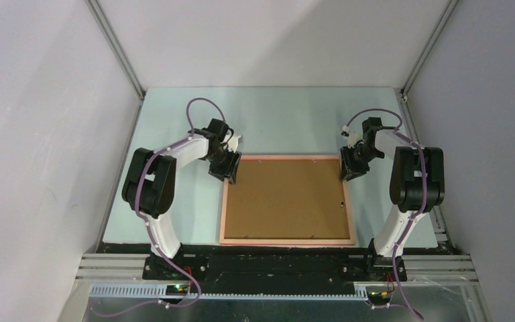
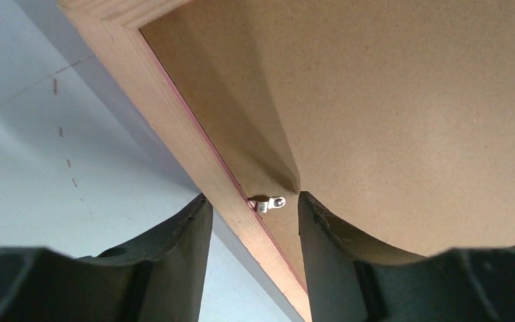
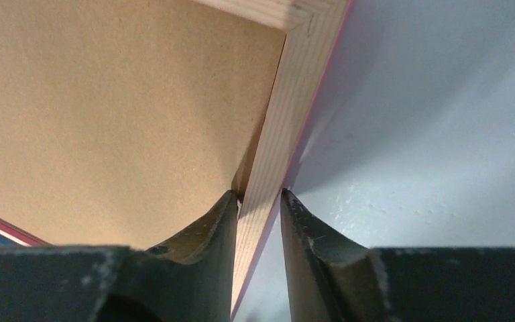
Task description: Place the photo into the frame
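The frame (image 1: 285, 240), salmon-pink, lies face down on the table with a brown backing board (image 1: 285, 198) filling its opening. The photo is hidden. My left gripper (image 1: 224, 176) is at the frame's far left corner. In the left wrist view it (image 2: 251, 196) stands open astride the left rail (image 2: 174, 127), clear of it on both sides, with a small metal tab (image 2: 271, 202) between the jaws. My right gripper (image 1: 346, 176) is at the far right corner. There it (image 3: 259, 193) stands partly open astride the right rail (image 3: 288, 121), one fingertip on each side.
The pale blue table top (image 1: 288, 121) is walled in by grey panels on the left, back and right. Both arm bases stand at the near edge, just below the frame's near rail. Aluminium posts (image 1: 117, 50) run up the back corners.
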Controlling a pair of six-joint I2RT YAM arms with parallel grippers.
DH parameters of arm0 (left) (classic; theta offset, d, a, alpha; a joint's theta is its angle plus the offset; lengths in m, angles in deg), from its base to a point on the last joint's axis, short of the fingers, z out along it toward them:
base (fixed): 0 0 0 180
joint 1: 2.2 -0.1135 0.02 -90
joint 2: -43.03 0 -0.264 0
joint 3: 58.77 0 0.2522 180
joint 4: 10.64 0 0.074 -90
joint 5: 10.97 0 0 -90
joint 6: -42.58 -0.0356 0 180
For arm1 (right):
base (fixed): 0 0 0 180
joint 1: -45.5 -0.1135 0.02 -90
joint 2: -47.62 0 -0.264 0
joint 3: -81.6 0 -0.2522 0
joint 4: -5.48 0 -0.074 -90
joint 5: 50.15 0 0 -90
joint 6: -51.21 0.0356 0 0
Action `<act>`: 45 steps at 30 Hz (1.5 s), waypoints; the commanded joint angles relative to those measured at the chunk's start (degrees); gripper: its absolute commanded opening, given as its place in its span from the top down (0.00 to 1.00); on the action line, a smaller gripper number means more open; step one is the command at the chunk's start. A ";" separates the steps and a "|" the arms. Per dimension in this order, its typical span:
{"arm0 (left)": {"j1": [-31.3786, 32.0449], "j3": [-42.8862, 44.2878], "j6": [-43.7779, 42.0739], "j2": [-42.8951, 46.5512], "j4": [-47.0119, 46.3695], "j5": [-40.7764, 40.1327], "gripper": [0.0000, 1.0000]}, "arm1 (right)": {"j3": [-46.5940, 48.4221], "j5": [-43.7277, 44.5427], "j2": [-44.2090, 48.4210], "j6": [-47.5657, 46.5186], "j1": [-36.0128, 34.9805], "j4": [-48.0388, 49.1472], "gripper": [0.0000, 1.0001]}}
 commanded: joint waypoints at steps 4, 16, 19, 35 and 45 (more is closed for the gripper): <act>-1.04 -3.51 -3.43 5.54 -0.55 4.46 0.44 | -0.79 -2.86 4.24 -2.04 1.46 -3.85 0.58; -1.22 -8.38 -8.14 8.68 0.22 5.08 0.49 | -10.27 -0.65 11.85 -6.02 -0.26 -5.51 0.41; -1.32 -8.33 -8.05 8.14 0.25 5.70 0.52 | -12.19 0.87 12.64 -6.11 -2.30 -5.10 0.41; -1.64 -8.50 -7.55 7.35 0.16 6.64 0.57 | -13.78 6.84 10.91 -3.84 -6.50 -3.57 0.53; -1.82 -8.81 -7.75 7.51 0.17 6.72 0.57 | -13.90 8.32 10.96 -4.72 -6.99 -3.45 0.65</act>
